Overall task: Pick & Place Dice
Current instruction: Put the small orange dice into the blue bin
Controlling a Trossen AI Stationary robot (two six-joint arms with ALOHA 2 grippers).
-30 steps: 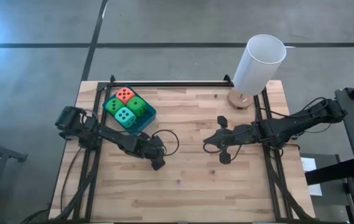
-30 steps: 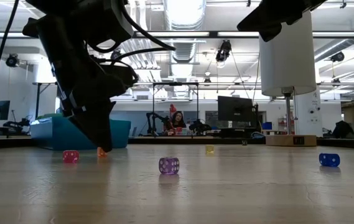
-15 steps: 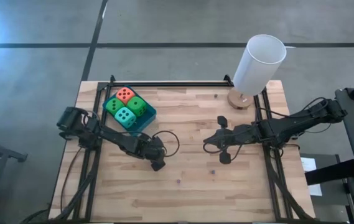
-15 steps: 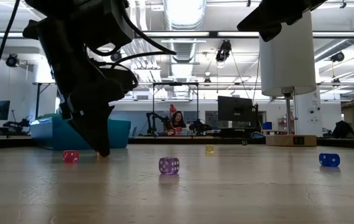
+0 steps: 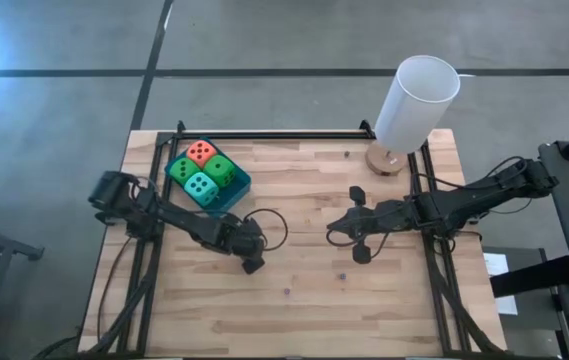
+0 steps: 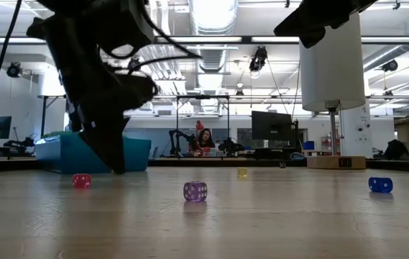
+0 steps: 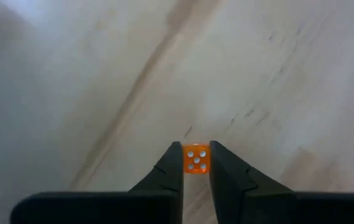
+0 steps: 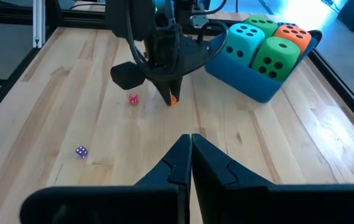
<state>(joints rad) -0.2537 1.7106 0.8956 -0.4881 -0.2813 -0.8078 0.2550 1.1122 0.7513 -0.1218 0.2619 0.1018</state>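
Note:
My left gripper (image 7: 195,151) points steeply down at the middle of the table (image 5: 294,310) and is shut on a small clear orange die (image 7: 195,160). The right wrist view shows the same die (image 8: 173,99) at the fingertips. Four big soft dice sit in a blue tray (image 5: 236,192) at the far left: orange-red (image 5: 200,153), two green (image 5: 222,170), teal (image 5: 200,185). My right gripper (image 8: 191,138) hovers shut above the table's right half, holding nothing. My left gripper pinches the orange die by two opposite faces (image 7: 185,160), between the free ends of its two fingers. The fingers come from above, slanting down. Its five-pip face shows toward the wrist camera. Whether it rests on the wood or hangs just clear, I cannot tell.
Other small dice lie loose on the wood: pink (image 6: 81,180), purple (image 6: 195,191), yellow (image 6: 241,173), blue (image 6: 380,184). A tall white cylinder on a wooden foot (image 5: 414,100) stands at the far right. Black rails run along the table's left, right and far edges.
In the low view the orange die showed beside my left fingertips a second ago; now the fingers hide it. Neither arm has shifted across the table.

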